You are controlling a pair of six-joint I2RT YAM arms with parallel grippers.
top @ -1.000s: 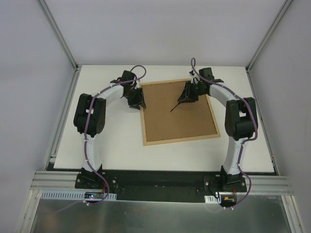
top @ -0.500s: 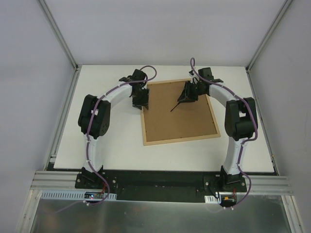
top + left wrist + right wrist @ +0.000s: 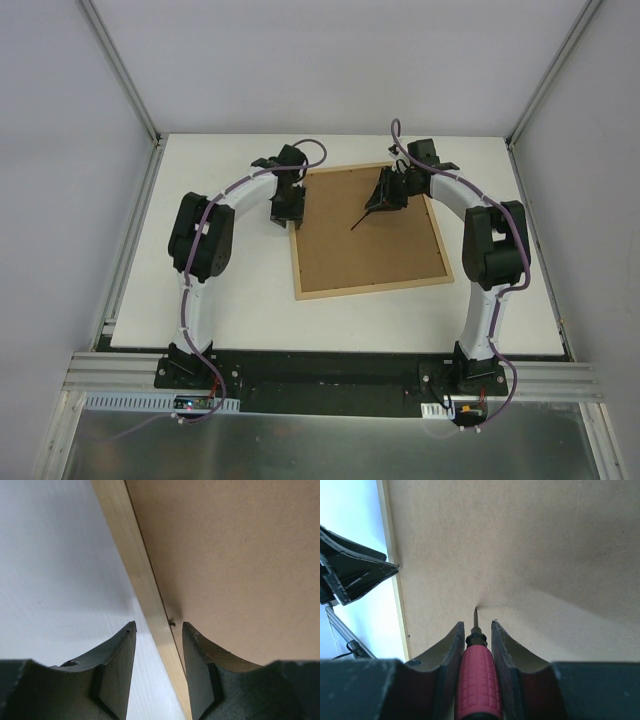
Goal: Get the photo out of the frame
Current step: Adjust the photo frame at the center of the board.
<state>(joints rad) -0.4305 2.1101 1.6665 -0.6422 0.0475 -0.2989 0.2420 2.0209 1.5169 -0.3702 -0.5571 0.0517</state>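
Your left gripper (image 3: pixel 158 626) moved astride the frame (image 3: pixel 380 250) rail, jaws apart; right gripper (image 3: pixel 476 624) clamped the screwdriver (image 3: pixel 476 675). Next, the tab (image 3: pixel 172 623) needed prying.

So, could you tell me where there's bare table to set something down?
Bare table lies in the near strip between the frame and the arm bases, and left of the left arm. The frame's far end is crowded: the left claw straddles its left rail, the right claw holds a screwdriver.
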